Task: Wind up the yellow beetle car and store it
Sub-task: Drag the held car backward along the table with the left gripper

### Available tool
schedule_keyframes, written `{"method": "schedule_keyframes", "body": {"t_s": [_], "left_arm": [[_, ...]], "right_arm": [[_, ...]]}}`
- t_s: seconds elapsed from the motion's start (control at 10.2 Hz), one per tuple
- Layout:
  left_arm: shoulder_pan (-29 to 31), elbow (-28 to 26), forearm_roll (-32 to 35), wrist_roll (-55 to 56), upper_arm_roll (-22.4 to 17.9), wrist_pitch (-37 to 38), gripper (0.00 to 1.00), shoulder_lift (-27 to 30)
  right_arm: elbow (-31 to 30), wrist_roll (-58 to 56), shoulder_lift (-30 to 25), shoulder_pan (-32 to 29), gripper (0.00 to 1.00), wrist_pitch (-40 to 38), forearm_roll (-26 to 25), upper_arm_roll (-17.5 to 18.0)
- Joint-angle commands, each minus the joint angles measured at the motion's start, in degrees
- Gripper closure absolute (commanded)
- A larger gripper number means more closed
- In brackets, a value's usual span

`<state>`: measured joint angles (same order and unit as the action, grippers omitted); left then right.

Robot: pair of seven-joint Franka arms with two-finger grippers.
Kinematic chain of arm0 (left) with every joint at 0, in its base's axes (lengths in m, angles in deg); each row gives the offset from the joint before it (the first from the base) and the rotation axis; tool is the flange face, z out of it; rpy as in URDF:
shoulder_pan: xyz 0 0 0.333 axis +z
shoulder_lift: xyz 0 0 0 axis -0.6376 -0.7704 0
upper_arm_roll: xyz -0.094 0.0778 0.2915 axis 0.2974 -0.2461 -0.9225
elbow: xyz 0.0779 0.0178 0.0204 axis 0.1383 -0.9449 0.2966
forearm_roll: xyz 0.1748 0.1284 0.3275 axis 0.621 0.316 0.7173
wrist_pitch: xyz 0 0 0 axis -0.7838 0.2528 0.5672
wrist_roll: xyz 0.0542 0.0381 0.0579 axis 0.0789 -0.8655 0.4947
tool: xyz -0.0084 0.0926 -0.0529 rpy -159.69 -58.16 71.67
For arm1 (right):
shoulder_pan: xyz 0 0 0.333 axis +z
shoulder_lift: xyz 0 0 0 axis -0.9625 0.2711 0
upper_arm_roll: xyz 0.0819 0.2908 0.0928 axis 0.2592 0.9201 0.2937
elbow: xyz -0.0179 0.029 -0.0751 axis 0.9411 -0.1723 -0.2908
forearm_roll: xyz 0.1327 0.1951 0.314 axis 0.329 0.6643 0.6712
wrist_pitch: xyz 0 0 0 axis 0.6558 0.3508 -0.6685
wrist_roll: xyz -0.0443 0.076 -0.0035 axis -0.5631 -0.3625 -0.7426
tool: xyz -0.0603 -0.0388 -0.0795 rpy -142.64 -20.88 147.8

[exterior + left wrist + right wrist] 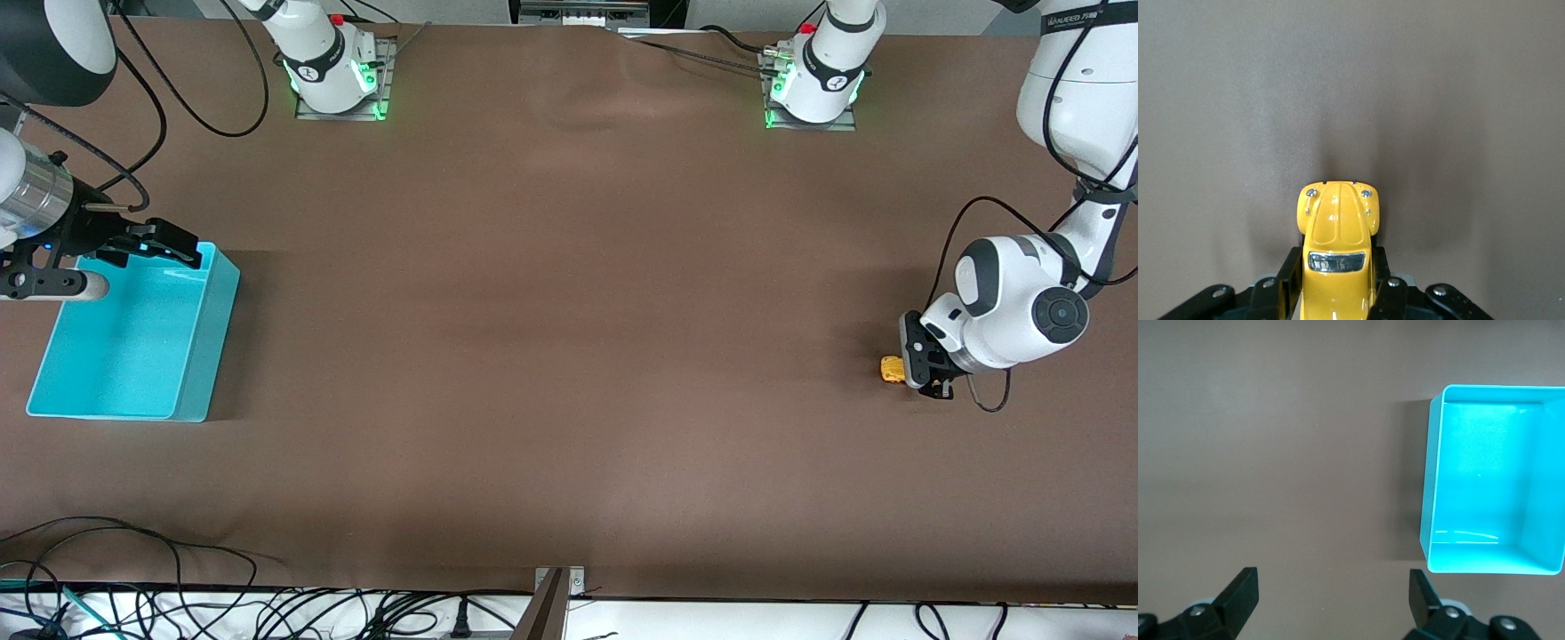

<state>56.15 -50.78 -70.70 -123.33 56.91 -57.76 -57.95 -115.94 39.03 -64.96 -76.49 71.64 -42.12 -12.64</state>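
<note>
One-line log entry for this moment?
left gripper: shut on yellow beetle car, at table | right gripper: open, waiting above turquoise bin | bin: empty

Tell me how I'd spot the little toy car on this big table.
Look to the left arm's end of the brown table, where the left gripper is down at the tabletop. The yellow beetle car sits between its black fingers. It is the only yellow thing there, tiny and rounded, far from the turquoise bin.

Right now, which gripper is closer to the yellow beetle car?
Left. The left gripper is closed on the yellow beetle car at the left arm's end of the table. The right gripper, open, hangs over the turquoise bin at the right arm's end.
</note>
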Motion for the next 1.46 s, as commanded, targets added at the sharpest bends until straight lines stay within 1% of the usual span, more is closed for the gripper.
{"method": "schedule_keyframes", "body": {"t_s": [0.0, 0.39, 0.59, 0.68, 1.17, 1.37], "left_arm": [[1.4, 1.1, 1.7, -1.2, 0.3, 0.5, 1.00, -2.6], [5.2, 1.7, 1.7, -5.9, 0.3, 0.3, 1.00, -3.7], [8.6, 5.3, 1.7, -11.1, 0.3, 0.3, 1.00, -6.9], [10.0, 6.2, 1.7, -12.6, 0.3, 0.3, 1.00, -7.6], [14.3, 7.6, 1.8, -17.4, 0.3, 0.3, 1.00, -7.8], [14.3, 7.8, 1.8, -17.4, 0.3, 0.3, 1.00, -7.7]], "right_arm": [[1.2, -0.7, 0.4, -0.4, 0.00, 1.0, -0.1, 0.2], [1.0, -0.7, 0.4, -0.4, 0.00, 1.2, -0.1, 0.2], [1.0, -0.8, 0.4, -0.4, 0.00, 1.2, -0.1, 0.2], [1.0, -0.8, 0.4, -0.4, 0.00, 1.2, -0.1, 0.2], [1.2, -0.7, 0.4, -0.3, 0.00, 1.2, -0.1, 0.2], [1.2, -0.7, 0.4, -0.3, 0.00, 1.2, -0.1, 0.2]]}}
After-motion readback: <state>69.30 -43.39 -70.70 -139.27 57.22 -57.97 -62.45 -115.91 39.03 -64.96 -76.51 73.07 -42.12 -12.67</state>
